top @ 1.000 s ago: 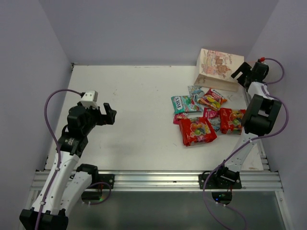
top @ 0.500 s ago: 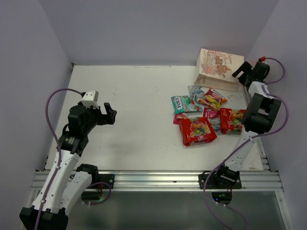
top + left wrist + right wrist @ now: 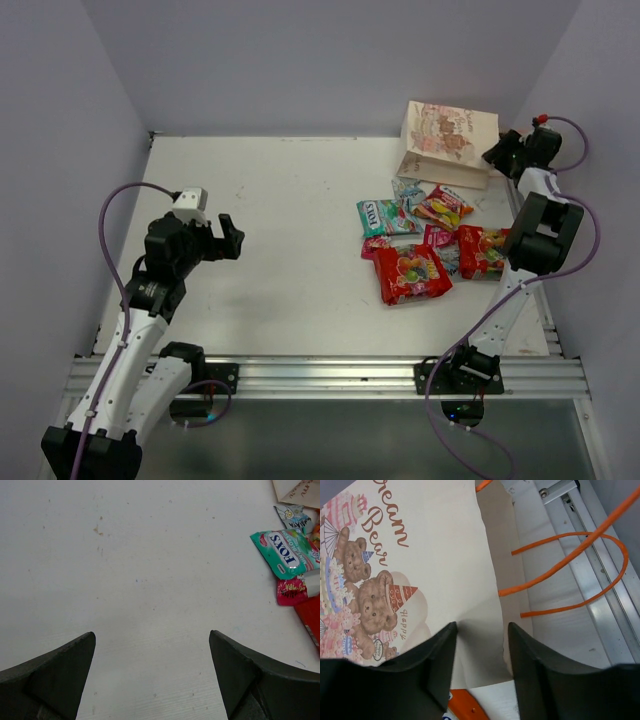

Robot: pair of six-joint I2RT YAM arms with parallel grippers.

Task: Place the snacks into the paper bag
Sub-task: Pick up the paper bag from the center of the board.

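Our right gripper (image 3: 481, 630) sets its two dark fingers (image 3: 427, 672) either side of the side fold of the paper bag (image 3: 420, 555), close to the mouth. Paper spans the gap between them, and we cannot tell whether they pinch it or only straddle it. We judge this hold is meant to prop the bag up and keep its mouth reachable. The bag lies on its side at the far right corner of the table, bear print facing us, and its orange cord handles (image 3: 570, 540) fall loosely to the right.

Our left gripper (image 3: 152, 635) has its fingers spread wide with nothing between them. It hangs over bare table on the left, aimed toward the snacks (image 3: 425, 240) but well apart from them; we take it to be waiting to make the picks.

The snacks lie in a loose pile just near of the bag. The FOX'S packet (image 3: 285, 552) is on the pile's left edge and the two red packets (image 3: 412, 273) are nearest us. We see none inside the bag, though its interior is hidden.

The table (image 3: 280, 230) is white with a few small specks. Plain lilac walls (image 3: 330, 60) close it on three sides, and an aluminium rail (image 3: 330, 372) runs along the near edge.
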